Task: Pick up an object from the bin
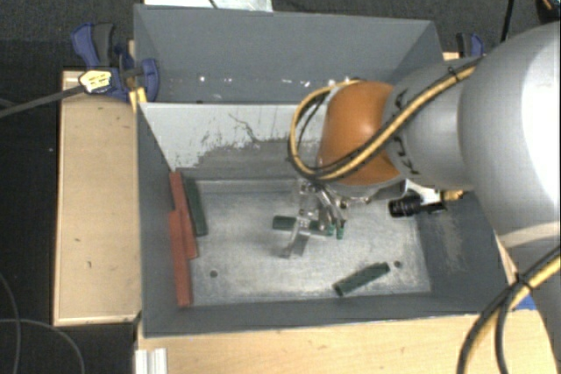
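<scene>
My grey arm (491,127) cut off at the right edge, my orange cover (355,131) hiding a part of the bin (263,57), its back wall and floor, small green thing (337,229) under it too tiny to name, half covered.

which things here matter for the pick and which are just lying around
Job: gripper at mid-bin; small dark green piece beside it; grey bin.
Lying about: dark green block near the front wall; red-brown strip and dark green bar along the left wall.

view: camera view | position: above bin (263,57), tilted toward far wall | range: mid | arm (491,127) enters right
</scene>
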`<state>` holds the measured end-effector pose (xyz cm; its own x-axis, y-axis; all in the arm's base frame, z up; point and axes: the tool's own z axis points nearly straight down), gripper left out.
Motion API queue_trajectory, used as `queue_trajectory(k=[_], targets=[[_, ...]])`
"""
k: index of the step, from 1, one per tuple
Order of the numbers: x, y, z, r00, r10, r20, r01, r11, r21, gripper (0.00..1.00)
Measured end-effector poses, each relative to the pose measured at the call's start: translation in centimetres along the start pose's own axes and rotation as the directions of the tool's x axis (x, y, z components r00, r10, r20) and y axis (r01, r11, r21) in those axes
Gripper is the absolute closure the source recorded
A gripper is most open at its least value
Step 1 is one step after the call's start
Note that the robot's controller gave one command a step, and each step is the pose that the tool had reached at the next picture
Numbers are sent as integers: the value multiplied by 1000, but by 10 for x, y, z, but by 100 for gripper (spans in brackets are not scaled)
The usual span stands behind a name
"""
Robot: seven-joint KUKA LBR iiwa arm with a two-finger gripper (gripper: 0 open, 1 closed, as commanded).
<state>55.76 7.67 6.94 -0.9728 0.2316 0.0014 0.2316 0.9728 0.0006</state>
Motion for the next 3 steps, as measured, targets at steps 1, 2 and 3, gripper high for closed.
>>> queue_trajectory(k=[1,2,3], targets=[[0,0,0,1000,1,0,-1,1000,-1,100],[-1,0,-10,1000,4,5,-4,1000,-2,100],[-3,1,-69,1000,4,9,-4,1000,-3,100]])
